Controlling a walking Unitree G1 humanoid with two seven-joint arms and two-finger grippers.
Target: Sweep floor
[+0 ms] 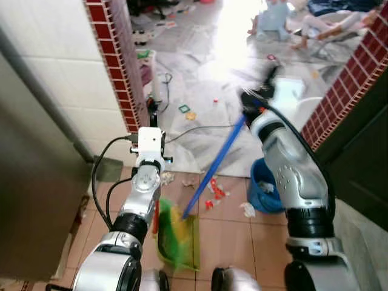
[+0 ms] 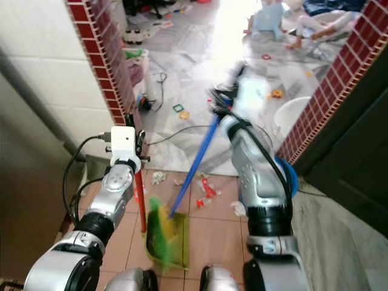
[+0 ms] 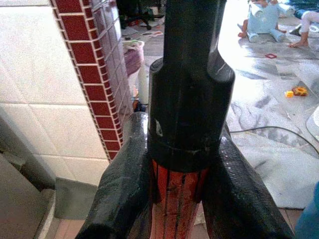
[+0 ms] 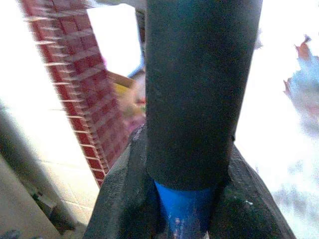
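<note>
1. Right gripper (image 4: 187,209) is clamped on the long blue broom handle with black grip (image 2: 195,163), raised above the littered floor.
2. Left gripper (image 3: 182,199) is clenched around the red dustpan handle with black cap (image 2: 140,200).
3. Broom bristles swing over the green plastic dustpan (image 2: 170,239), which sits on the tan tiled floor (image 2: 212,236) between the arms.
4. Red and white litter scraps (image 2: 206,189) lie just beyond the dustpan, near a blue bucket (image 1: 264,188).

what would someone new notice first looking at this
The blue broom handle slants across the middle, clamped in the right gripper, its bristles swinging over the green dustpan on the tiles. The left gripper holds the dustpan's red handle, with red scraps just beyond.
</note>
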